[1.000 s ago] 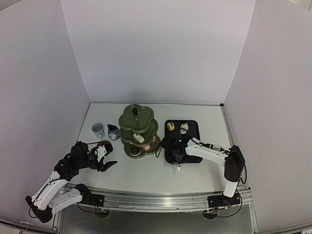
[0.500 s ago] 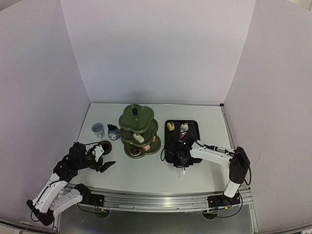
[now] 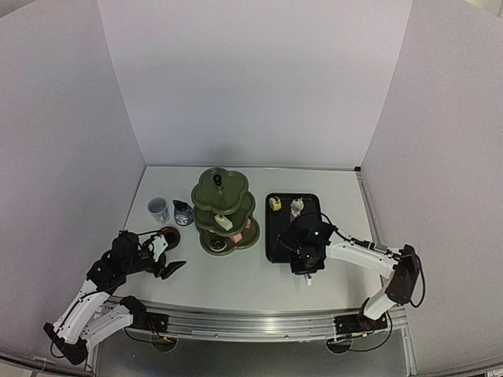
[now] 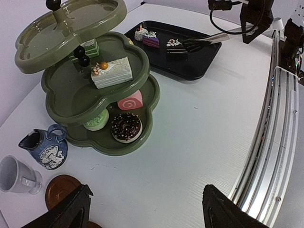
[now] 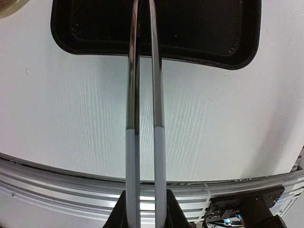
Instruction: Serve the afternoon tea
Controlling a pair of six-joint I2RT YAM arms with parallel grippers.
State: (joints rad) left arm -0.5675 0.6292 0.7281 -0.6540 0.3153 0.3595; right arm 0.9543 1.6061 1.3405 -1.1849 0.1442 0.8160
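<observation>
Pastries (image 3: 224, 222) are sitting partly served. From above, the stand (image 3: 224, 192) is standing mid-table, with the cup (image 3: 159, 209), jug (image 3: 182, 212) and a saucer (image 3: 169, 235) lying to its left and the tray (image 3: 275, 236) lying just to its right. The right gripper (image 3: 308, 256) is hovering over the tray's near edge, and the left gripper (image 3: 167, 258) is hanging beside the saucer.

From the left wrist, the stand is showing as three glossy dark green scalloped plates on a post with black knobs. A white iced slice and a green piece are resting on the middle tier, while a pink swirl, a green round and a sprinkled doughnut are resting on the bottom one. Four small cakes are waiting on the matte black tray, so I judge loading just over half done. The cup is standing off its saucer, so that step looks undone. The left jaws are gaping wide around nothing.

From the right wrist, the narrow jaws are pinching the tongs (image 5: 142, 118), two slim polished metal blades reaching over the white grained table (image 5: 71, 118) towards the tray rim.
</observation>
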